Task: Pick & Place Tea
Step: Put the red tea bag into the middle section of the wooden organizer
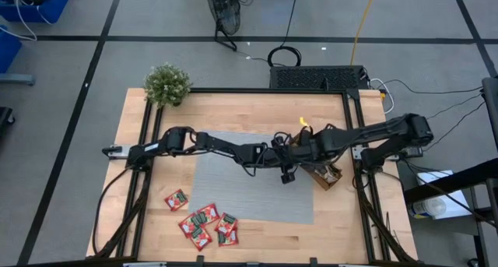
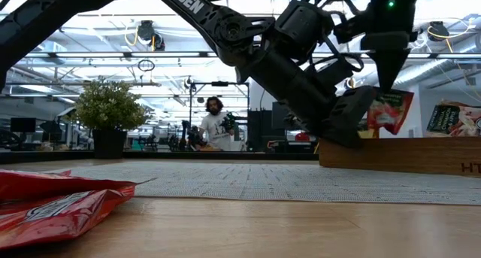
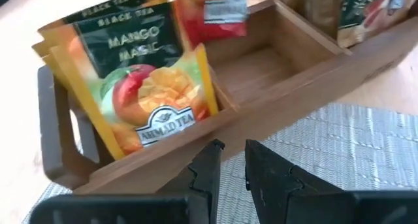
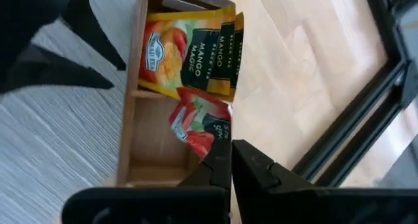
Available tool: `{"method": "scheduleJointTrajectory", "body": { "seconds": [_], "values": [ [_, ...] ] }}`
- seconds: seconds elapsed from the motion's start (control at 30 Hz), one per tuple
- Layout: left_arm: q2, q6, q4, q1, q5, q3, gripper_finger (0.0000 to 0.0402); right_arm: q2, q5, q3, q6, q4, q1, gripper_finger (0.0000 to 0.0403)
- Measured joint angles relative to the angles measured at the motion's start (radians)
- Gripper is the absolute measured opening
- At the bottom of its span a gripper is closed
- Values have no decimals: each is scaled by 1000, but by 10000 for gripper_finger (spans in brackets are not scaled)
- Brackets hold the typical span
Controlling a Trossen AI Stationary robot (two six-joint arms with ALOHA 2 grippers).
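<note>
A: Nearest to us, what do we list?
B: Loose red tea sachets [image 1: 204, 224], a cluster on the bare wood at the table's [image 1: 257, 105] front left, just off the grey mat's [image 1: 249, 191] corner. The mat's front part lies open.

A: And at the mat's right edge?
B: The wooden tray [image 3: 274, 74], half on the mat. End compartment: orange mango sachets [image 3: 153, 100], standing. Middle compartment: bare floor showing, with one red sachet [image 4: 199, 126] hanging over it. Far compartment: pale and dark green sachets [image 2: 455, 119].

A: The grippers?
B: Right gripper [image 4: 230, 165] above the tray, jaws pinched narrow on that red sachet's edge. Left gripper [image 3: 228, 162] low over the mat just beside the tray's long wall, jaws nearly together, holding nothing.

A: Farther back?
B: A potted plant [image 1: 166, 85] at the table's back left corner. Beyond it, a person [image 2: 216, 122] in the room.
</note>
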Motion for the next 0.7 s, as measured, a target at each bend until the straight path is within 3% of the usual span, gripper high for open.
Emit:
{"method": "scheduleJointTrajectory", "body": {
  "seconds": [0.4, 0.7],
  "values": [
    [-1, -15, -10, 10, -6, -2, 79, 21, -11, -7, 304, -84, 51, 0],
    [-1, -13, -9, 11, -10, -3, 79, 26, -31, -7, 349, -134, 52, 0]
  ]
}}
